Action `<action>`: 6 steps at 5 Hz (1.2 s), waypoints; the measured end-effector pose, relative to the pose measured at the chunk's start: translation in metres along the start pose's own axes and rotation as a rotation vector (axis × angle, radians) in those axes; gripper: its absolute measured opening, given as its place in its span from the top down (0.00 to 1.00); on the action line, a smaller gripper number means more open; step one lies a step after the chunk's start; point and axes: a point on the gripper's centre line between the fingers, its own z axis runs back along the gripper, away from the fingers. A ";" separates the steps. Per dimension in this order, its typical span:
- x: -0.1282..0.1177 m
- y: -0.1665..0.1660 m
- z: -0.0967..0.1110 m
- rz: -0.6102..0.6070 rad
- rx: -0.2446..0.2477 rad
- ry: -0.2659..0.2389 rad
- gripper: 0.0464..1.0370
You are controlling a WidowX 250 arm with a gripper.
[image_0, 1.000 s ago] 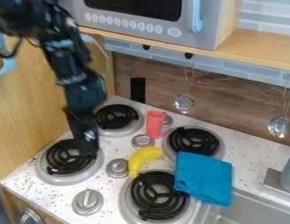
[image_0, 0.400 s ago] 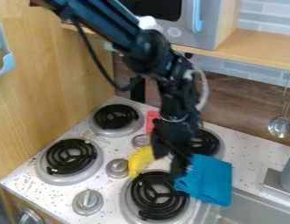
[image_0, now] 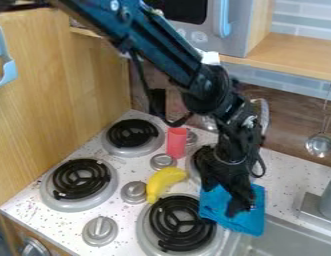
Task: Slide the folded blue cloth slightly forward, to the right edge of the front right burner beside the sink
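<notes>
Camera view: gripper over the blue cloth — banana near

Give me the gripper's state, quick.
Gripper: down at the blue cloth; can't tell whether it's open or closed, or gripping the cloth.

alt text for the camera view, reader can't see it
A black gripper hangs over a blue cloth at a toy stove's edge beside the sink. Left of the cloth are a yellow banana and a red cup.
</notes>
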 end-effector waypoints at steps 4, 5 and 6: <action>0.034 0.009 -0.034 0.041 -0.007 -0.010 0.04; 0.006 0.004 -0.050 0.042 -0.011 0.037 0.04; -0.004 0.001 -0.046 0.032 -0.016 0.019 0.04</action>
